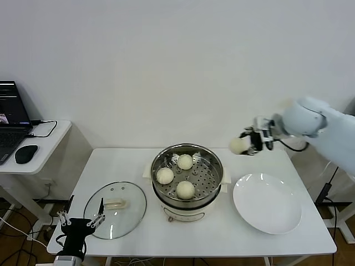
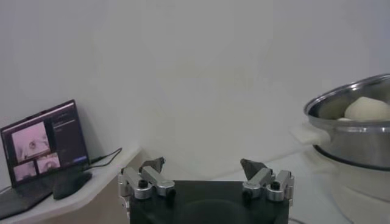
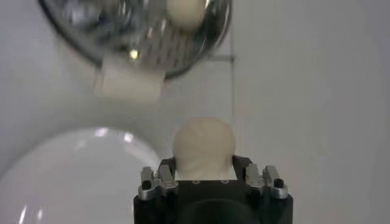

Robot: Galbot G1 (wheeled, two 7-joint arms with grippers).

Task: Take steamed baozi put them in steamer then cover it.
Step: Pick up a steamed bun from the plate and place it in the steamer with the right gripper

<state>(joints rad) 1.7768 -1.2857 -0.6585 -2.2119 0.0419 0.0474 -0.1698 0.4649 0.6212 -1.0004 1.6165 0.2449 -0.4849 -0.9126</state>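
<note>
Cream-white, a fourth baozi [image 1: 239,146] is held clamped by the right gripper [image 1: 247,144] above the table [image 1: 222,233]. Three baozi [image 1: 184,162] are seen in the steamer [image 1: 187,176]. The left gripper [image 1: 81,223] is parked wide open, empty, beside the cover [image 1: 115,209].

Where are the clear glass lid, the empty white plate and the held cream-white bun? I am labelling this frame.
Round clear glass lid [image 1: 128,206]: head view, on its glass right of the handle.
Flat white round plate [image 1: 267,203]: head view, on its bare centre.
Cream-white round bun [image 3: 203,143]: right wrist view, on its visible middle.
</note>
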